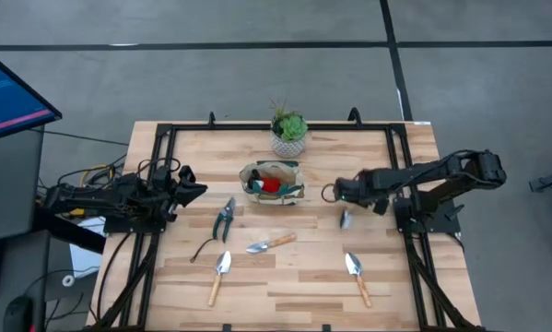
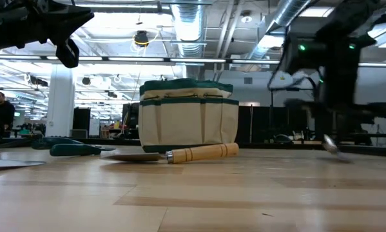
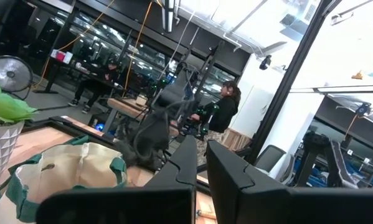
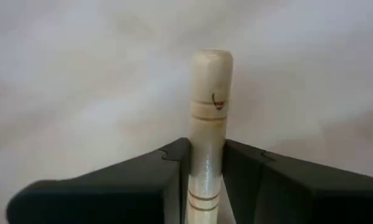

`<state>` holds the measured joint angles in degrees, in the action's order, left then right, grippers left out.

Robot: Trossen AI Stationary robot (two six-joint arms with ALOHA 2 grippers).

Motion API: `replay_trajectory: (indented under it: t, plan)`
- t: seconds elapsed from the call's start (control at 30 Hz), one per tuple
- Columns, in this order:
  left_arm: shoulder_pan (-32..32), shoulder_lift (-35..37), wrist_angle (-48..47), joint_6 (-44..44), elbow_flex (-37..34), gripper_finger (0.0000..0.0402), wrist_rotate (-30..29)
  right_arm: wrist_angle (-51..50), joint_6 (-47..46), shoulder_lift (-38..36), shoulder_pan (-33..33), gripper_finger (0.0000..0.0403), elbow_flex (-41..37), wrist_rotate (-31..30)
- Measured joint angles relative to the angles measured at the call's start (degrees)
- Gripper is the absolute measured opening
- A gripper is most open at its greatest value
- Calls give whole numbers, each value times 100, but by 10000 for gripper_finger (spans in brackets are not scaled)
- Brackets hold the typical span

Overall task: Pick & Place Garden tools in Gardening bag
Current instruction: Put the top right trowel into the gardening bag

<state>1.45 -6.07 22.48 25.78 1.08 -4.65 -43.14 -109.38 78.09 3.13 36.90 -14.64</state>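
The trowel (image 4: 209, 124) I have in my right gripper (image 4: 206, 168) is a light, stiff thing: a smooth rounded wooden handle with scored rings and, by my judgement, a thin metal blade that puts most of the weight at the far end. The varnished wood looks slick, so I judge the handle's middle is the right place to take it, where the two fingers (image 4: 142, 180) can bear on its parallel sides; a hold too near the butt would let the blade swing. In my wrist view the fingers are clamped on the handle from both sides, touching it, with the rounded butt standing clear beyond the fingertips. From above, my right gripper (image 1: 342, 195) sits over the desk (image 1: 285, 277) to the right of the gardening bag (image 1: 272, 181), and the trowel's silver blade (image 1: 345, 219) shows just beside it, toward the desk's front edge; whether the blade touches the wood I cannot tell. The bag is soft tan fabric with green trim, its mouth open upward, near but apart from my hold. Other tools lie on the desk: pruning shears (image 1: 224, 218) with a thin black cord at the handle's end, and three more trowels (image 1: 272, 243). My left gripper (image 1: 194, 189) waits at the desk's left side, clenched and empty
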Motion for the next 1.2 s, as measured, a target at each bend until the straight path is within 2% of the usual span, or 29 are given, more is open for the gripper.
replay_trajectory:
  t: [0.13,0.2,0.33,0.5,0.67,0.83,1.03,1.2]
  plan:
    - [0,0,6,0,0,6,0,-487,559,-188,168,59,593,-415]
    - [-2,0,20,0,0,6,0,-753,998,-248,311,59,1034,-829]
    - [-2,0,44,0,0,8,0,-1170,1933,-261,526,59,2157,-1643]
    - [-1,0,50,1,0,6,0,-1082,3399,54,758,59,3712,-2869]
    - [-2,0,79,0,0,7,2,-690,4867,907,838,59,5213,-3555]
    - [0,0,83,1,0,7,0,-750,5546,1973,813,59,6526,-4216]
    - [-1,0,83,0,0,6,0,-825,5597,3184,681,59,7610,-4784]
    - [-2,0,94,0,0,6,0,-886,5444,3944,475,59,8139,-5228]
